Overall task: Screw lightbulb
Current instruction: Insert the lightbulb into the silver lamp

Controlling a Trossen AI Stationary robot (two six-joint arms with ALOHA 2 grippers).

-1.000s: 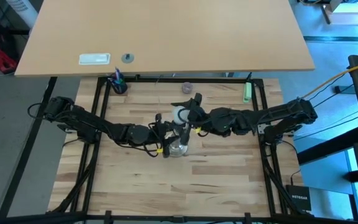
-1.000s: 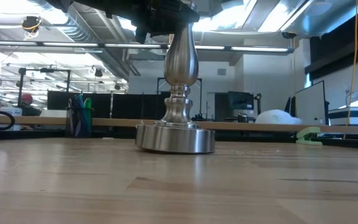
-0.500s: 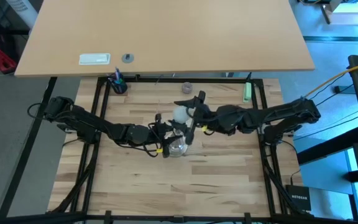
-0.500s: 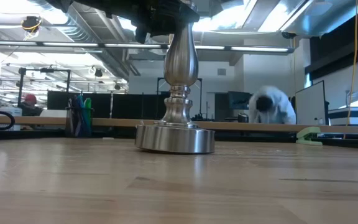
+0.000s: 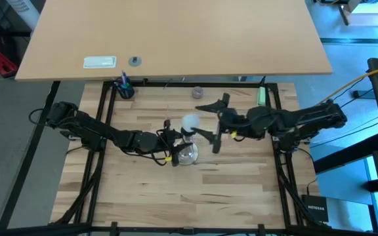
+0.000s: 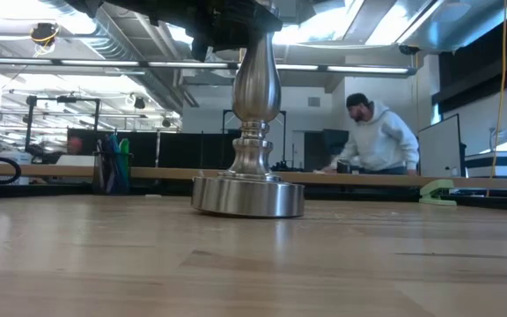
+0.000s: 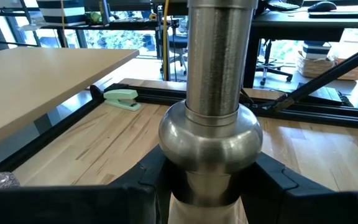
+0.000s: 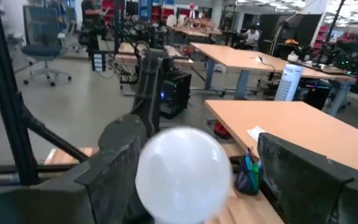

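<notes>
The right gripper (image 5: 209, 126) stands wide open, holding nothing, just at three o'clock of the lightbulb (image 5: 190, 122), which sits atop the silvery stand (image 6: 248, 195). The left gripper (image 5: 176, 145), clamped on the stand's stem, is at the bulb's seven o'clock.

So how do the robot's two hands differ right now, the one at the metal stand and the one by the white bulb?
The left gripper has its fingers closed on the stem of the stand; the right gripper has its fingers spread wide and holds nothing. The left gripper touches the stand, while the right gripper sits beside the lightbulb with a gap. Both are dark and two-fingered.
</notes>
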